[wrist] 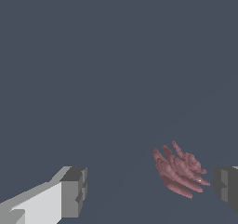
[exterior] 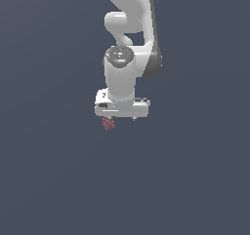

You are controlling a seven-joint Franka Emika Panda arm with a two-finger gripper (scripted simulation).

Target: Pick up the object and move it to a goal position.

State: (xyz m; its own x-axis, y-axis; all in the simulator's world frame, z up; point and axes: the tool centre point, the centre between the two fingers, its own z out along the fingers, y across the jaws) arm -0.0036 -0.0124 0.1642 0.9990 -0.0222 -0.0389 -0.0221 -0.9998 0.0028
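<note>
The object, a small dull-red spiky clump [wrist: 179,171], lies on the table [wrist: 116,56] between the two pads of the pincer [wrist: 148,190], but far off centre: it sits just beside one dark pad [wrist: 226,187] and well apart from the other pad [wrist: 74,190]. In the exterior view the clump [exterior: 108,124] peeks out below one end of the white hand, the pincer [exterior: 121,118] low over it. The pincer is released, its pads spread wide with nothing held (no pad appears to touch the clump, though the gap at the near pad is too slim to be sure).

The likely trouble from here is that lopsided fit. If the pads close as they stand, the near pad would probably meet the spikes first and shove the clump sideways, or catch only the thin outer prongs, which look a poor, slippery hold and may let it roll or drop on the lift. I cannot tell whether the pads are low enough to bracket the body; too high, and they would pinch only the tips.

Room is generous: the table is a plain grey-blue sheet in both views, with no edge, wall or other item showing around the pincer. No goal marker is visible, so where the carry must end cannot be read here.
</note>
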